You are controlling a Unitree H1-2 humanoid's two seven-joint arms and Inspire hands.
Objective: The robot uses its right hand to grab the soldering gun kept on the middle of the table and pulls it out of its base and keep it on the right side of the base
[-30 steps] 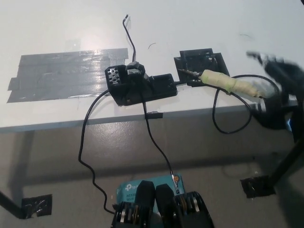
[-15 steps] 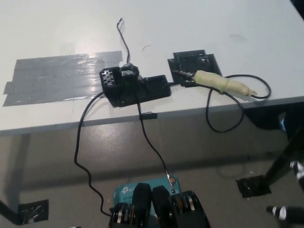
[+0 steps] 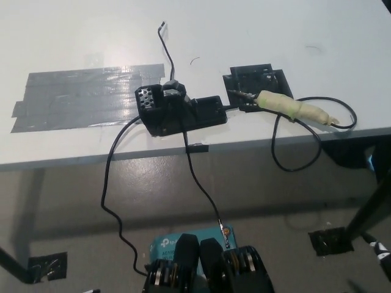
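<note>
The black base sits mid-table near the front edge. The soldering gun, with a cream taped handle, lies flat on the table to the right of the base. Its metal tip rests on a black square pad. Its cord loops off the table edge. Nothing touches the gun. Only a small dark sliver of my right hand shows at the lower right edge, well below the table. My left hand is out of the picture.
A wide patch of grey tape covers the table left of the base. Black cables hang from the base to a teal box on the floor. A dark table leg slants at the right.
My right hand, blurred above the table's right edge a second ago, has dropped down and nearly left the picture. The gun lies where it was. The camera wobbled slightly.
</note>
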